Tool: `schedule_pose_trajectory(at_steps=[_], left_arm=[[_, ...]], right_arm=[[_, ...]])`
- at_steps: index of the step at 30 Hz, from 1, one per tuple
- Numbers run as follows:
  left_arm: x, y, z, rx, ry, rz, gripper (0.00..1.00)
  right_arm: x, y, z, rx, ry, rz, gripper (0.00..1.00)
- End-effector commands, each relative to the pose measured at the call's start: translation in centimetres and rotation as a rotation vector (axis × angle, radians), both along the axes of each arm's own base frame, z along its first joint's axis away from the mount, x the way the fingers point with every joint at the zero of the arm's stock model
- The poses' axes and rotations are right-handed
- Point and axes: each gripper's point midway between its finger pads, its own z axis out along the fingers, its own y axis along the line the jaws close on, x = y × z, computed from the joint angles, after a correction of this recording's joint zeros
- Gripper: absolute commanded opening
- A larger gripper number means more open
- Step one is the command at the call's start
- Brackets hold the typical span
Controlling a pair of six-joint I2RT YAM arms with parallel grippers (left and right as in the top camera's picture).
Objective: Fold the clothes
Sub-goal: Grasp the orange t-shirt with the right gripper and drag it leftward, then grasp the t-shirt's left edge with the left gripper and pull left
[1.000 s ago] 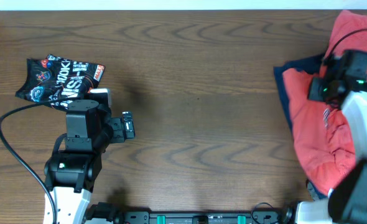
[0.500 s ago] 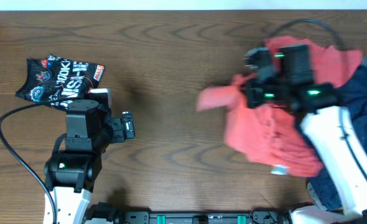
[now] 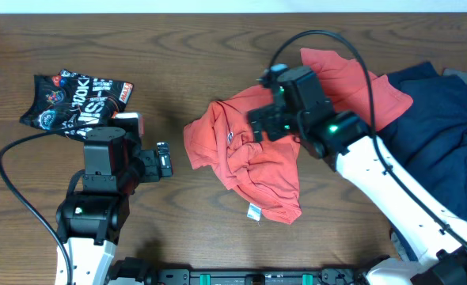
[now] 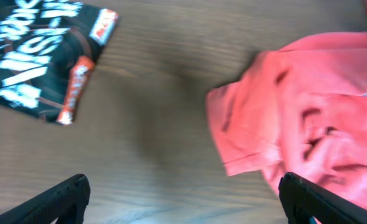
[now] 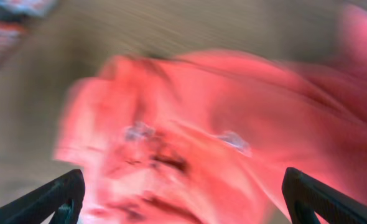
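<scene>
the right gripper (image 5: 190, 198) has its jaws spread wide, with both black fingertips out at the bottom corners of its wrist view. nothing is pinched between them, and only the coral-red t-shirt (image 3: 249, 162) lies blurred underneath, so it looks to have let go or to be just letting go. the left gripper (image 4: 183, 198) is likewise wide apart and empty, parked well above the bare table (image 3: 218, 47), and it has not shifted across the overhead pictures. outward from the right jaws the change is large. a second ago the shirt sat heaped at the far right edge on top of the dark navy garment (image 3: 443, 119), and half a second ago it was travelling under the right arm. now it lies crumpled near the middle of the table, its left edge reaching toward the left arm and its upper right part trailing back to touch the navy heap. a small white tag shows at its lower hem, and the chest lettering cannot be read. the navy garment is left behind at the right side, with more of it uncovered than before. the small black printed garment (image 3: 75, 99) lies at the far left, well apart from the shirt and unmoved. judging from this, the shirt has been brought into working room but no fold is made yet. it is bunched and will need spreading flat first, most likely with each arm taking an opposite edge.
</scene>
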Motion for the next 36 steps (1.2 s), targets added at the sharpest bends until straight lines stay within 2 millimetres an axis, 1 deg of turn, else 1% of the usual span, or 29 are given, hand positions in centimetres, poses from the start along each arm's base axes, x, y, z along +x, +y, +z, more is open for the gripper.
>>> schedule_pose_trajectory(at_steps=[1,2,4,7,10,12,15,16,18,19,22,25,26,27,28,30,31,32,33,34,36], left_arm=[[-0.3,-2.6,0.8,-0.125,-0.002,-0.1,0.98],[-0.4,-3.2,0.7,-0.158,0.01,-0.115,0.98],[-0.6,-3.6,-0.1,-0.224,0.055,-0.08,0.98],[-0.6,-3.8,-2.4,-0.297,0.16,0.015,0.98],[-0.7,-4.3,-4.8,-0.32,0.267,0.056,0.98],[-0.6,-4.9,-6.5,-0.323,0.337,0.068,0.98],[-0.1,-5.9,-8.9,-0.322,0.416,0.073,0.98],[0.1,-6.4,-9.9,-0.324,0.447,0.078,0.98],[0.4,-7.1,-11.3,-0.321,0.482,0.076,0.98],[0.6,-7.8,-12.3,-0.317,0.502,0.06,0.98],[1.0,-9.9,-14.3,-0.34,0.543,0.002,0.98],[1.5,-11.4,-16.1,-0.341,0.56,-0.039,0.98],[1.6,-11.8,-16.8,-0.337,0.565,-0.048,1.0],[1.8,-12.0,-17.3,-0.335,0.567,-0.053,0.96],[1.9,-12.2,-17.9,-0.333,0.569,-0.057,0.88],[2.4,-12.2,-18.8,-0.328,0.564,-0.057,0.55],[2.8,-11.8,-19.2,-0.315,0.554,-0.05,0.38],[3.2,-11.1,-19.5,-0.294,0.542,-0.027,0.2],[3.7,-10.2,-19.6,-0.266,0.526,0.001,0.07],[4.2,-9.4,-19.5,-0.239,0.506,0.019,0.06],[5.8,-7.5,-18.5,-0.191,0.456,0.037,0.06]], right_arm=[[1.5,-7.5,0.3,-0.133,-0.021,-0.311,0.99],[1.1,-8.9,-0.1,-0.155,0.01,-0.337,0.99],[0.1,-11.9,-0.9,-0.196,0.081,-0.396,0.99],[-1.3,-15.4,-2.0,-0.225,0.184,-0.47,0.99],[-2.6,-18.1,-2.6,-0.248,0.259,-0.534,0.99],[-3.4,-19.4,-2.9,-0.256,0.297,-0.567,0.99],[-4.4,-20.9,-3.1,-0.268,0.344,-0.607,0.99],[-4.7,-21.4,-3.2,-0.27,0.359,-0.621,0.99],[-5.1,-21.9,-3.3,-0.263,0.379,-0.633,0.99],[-5.2,-22.1,-3.4,-0.256,0.388,-0.64,0.99],[-5.4,-22.5,-3.5,-0.245,0.398,-0.654,0.99],[-5.4,-22.3,-3.5,-0.229,0.405,-0.651,0.99],[-5.4,-22.2,-3.5,-0.224,0.406,-0.649,0.99],[-5.4,-22.2,-3.5,-0.223,0.407,-0.648,0.99],[-5.4,-22.1,-3.5,-0.22,0.408,-0.646,0.99],[-5.4,-22.0,-3.6,-0.214,0.412,-0.644,0.99],[-5.4,-22.0,-3.6,-0.212,0.413,-0.643,0.99],[-5.4,-22.0,-3.6,-0.211,0.413,-0.642,0.99],[-5.4,-22.0,-3.6,-0.211,0.413,-0.642,0.99],[-5.4,-21.9,-3.6,-0.211,0.414,-0.642,0.99],[-5.4,-21.9,-3.6,-0.209,0.415,-0.641,0.99]])
